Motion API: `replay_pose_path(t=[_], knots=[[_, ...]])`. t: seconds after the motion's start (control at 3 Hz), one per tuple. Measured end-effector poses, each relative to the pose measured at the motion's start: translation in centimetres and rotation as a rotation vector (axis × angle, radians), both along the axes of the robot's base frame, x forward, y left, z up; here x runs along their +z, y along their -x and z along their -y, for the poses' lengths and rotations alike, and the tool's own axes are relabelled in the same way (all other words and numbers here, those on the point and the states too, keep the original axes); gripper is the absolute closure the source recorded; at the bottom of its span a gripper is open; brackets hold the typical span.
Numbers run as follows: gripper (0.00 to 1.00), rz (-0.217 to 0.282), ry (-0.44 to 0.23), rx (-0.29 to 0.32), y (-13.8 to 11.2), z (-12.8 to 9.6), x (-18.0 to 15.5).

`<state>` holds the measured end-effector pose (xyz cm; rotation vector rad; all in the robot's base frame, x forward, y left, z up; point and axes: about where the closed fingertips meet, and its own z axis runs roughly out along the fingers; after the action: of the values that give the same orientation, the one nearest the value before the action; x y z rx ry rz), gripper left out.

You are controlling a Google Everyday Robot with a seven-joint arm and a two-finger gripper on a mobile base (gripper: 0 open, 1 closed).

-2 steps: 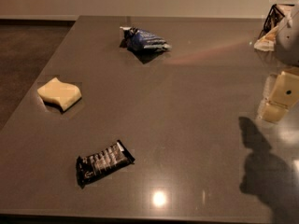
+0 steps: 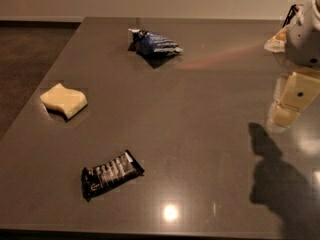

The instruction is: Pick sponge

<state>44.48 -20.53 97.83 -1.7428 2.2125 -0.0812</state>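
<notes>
The sponge (image 2: 63, 100) is a pale yellow foam block with wavy edges, lying flat on the dark table (image 2: 200, 134) at the left side. My gripper (image 2: 285, 115) hangs at the far right edge of the view, cream-coloured, pointing down well above the table. It is far to the right of the sponge, with most of the table's width between them, and it holds nothing that I can see.
A black candy-bar wrapper (image 2: 111, 174) lies near the front, right of and nearer than the sponge. A blue snack bag (image 2: 154, 44) lies at the back centre. The table's left edge runs close beside the sponge. The arm's shadow (image 2: 280, 184) falls at the front right.
</notes>
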Motion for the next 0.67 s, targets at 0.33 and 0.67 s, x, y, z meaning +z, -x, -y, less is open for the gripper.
replay_pose_path(t=[0.33,0.67], knots=[[0.00,0.013,-0.049,0.039,-1.5,-3.1,-0.1],[0.00,0.045,-0.113,0.081,-3.5,-7.7,0.1]])
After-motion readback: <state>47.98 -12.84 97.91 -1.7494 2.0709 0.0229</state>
